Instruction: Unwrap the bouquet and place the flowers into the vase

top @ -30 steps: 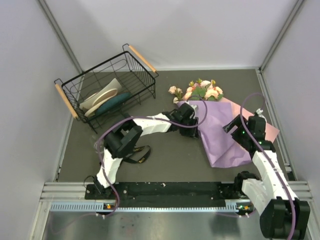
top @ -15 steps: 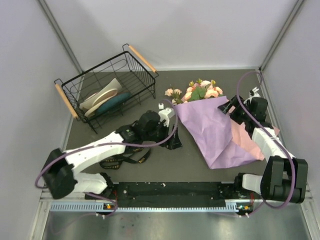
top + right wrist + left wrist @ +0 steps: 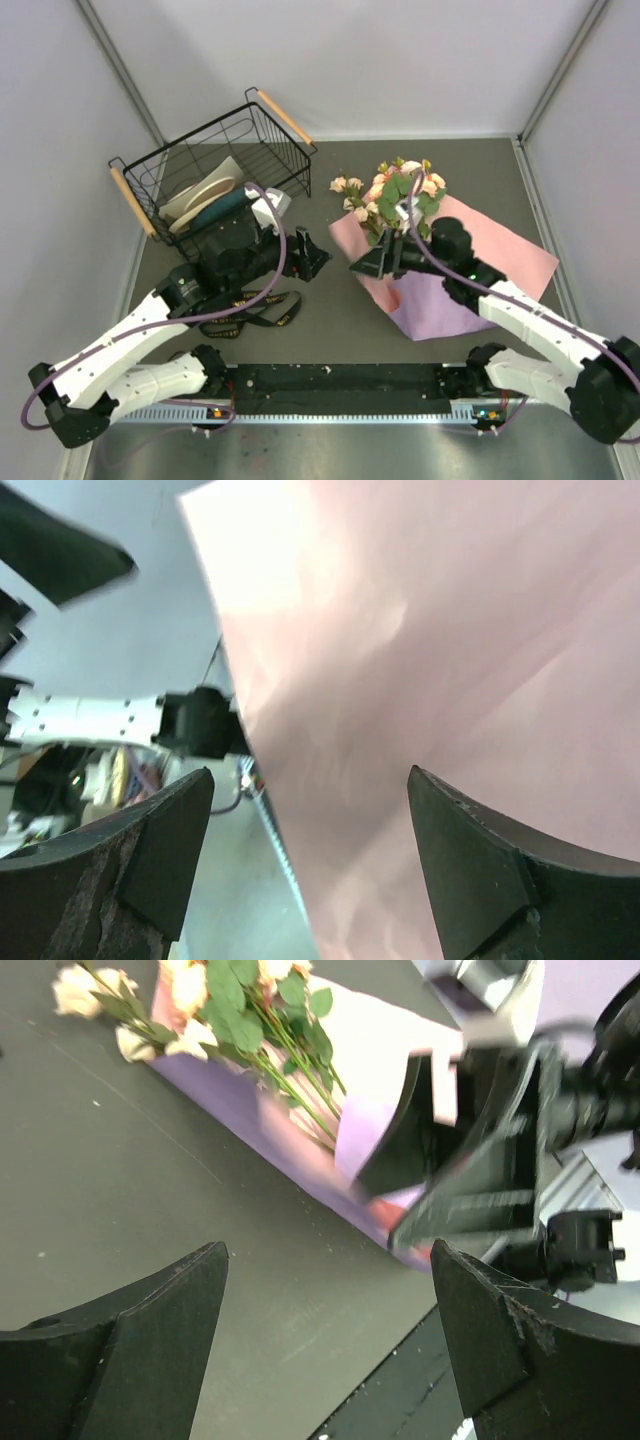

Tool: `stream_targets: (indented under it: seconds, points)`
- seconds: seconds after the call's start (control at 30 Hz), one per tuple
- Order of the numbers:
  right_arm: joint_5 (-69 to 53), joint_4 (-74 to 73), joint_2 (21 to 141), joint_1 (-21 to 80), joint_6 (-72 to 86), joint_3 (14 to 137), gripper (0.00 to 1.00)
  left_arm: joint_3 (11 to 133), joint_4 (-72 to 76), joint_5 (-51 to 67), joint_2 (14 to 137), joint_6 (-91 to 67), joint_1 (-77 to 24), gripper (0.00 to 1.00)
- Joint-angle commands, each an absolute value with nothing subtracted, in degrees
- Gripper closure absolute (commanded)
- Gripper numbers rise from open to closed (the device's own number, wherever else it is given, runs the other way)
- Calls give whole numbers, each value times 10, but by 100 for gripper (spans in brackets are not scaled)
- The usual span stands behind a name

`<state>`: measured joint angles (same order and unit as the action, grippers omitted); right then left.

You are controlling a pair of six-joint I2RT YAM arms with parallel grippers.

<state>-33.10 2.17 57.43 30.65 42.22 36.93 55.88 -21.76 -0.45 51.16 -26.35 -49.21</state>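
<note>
- The dark table (image 3: pixel 335 300) carries everything, and my two arms reach in from its 6 o'clock edge.
- The black wire basket (image 3: pixel 283 116) with wooden handles sits at 10 o'clock, with pale and teal flat things lying in it.
- The bouquet (image 3: pixel 400 215) lies right of centre. Its paper (image 3: pixel 500 250) is only partly open, with its 9 o'clock edge lifted and purple showing at the 6 o'clock tip.
- The flowers (image 3: pixel 398 188) lie on the far part of the sheet. Their long axis runs with the heads toward 11 o'clock and the stems toward 5 o'clock, under my right arm.
- My left wrist view shows the thin green stems, the leaves along them and a flap of paper standing up beside them. It is blurred there.
- My right gripper (image 3: pixel 368 265) is at the paper's 9 o'clock edge.
- In my right wrist view its jaws are spread wide and pink paper fills the gap between them. I cannot tell whether either finger touches the sheet.
- My left gripper (image 3: pixel 312 262) hangs over bare table just beside that edge. It points at the bouquet with jaws spread wide and nothing between them.
- A black strap (image 3: pixel 262 312) lies loose on the table at 7 o'clock from the bouquet. It shows only from above.
</note>
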Motion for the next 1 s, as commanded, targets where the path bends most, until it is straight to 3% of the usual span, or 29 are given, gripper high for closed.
stream_targets:
  seconds: [0.0,0.13,0.23,0.3,0.4,0.47,0.57,0.67,0.83,0.97]
  points:
    - [-303,179,670,409,541,329,20,591,-234,-86,480,-251,-486,12]
    - [-375,306,709,436,608,330,21,599,-242,-87,468,-265,-483,10]
    - [-329,141,619,414,509,366,16,608,-243,-65,474,-276,-481,10]
    - [-271,-52,575,397,432,406,14,613,-237,-45,492,-280,-476,9]
    - [-236,-185,508,304,338,453,11,627,-234,-5,547,-287,-468,9]
    - [-250,-213,489,179,330,456,9,624,-218,47,601,-285,-464,9]
    - [-272,-229,517,64,322,459,8,624,-180,134,693,-287,-461,9]
    - [-294,-237,605,12,318,477,10,625,-131,204,788,-299,-462,12]
    - [-242,-265,672,-18,323,508,12,622,-54,247,905,-338,-481,22]
    - [-293,-275,663,-17,330,479,13,636,-25,257,995,-349,-515,32]
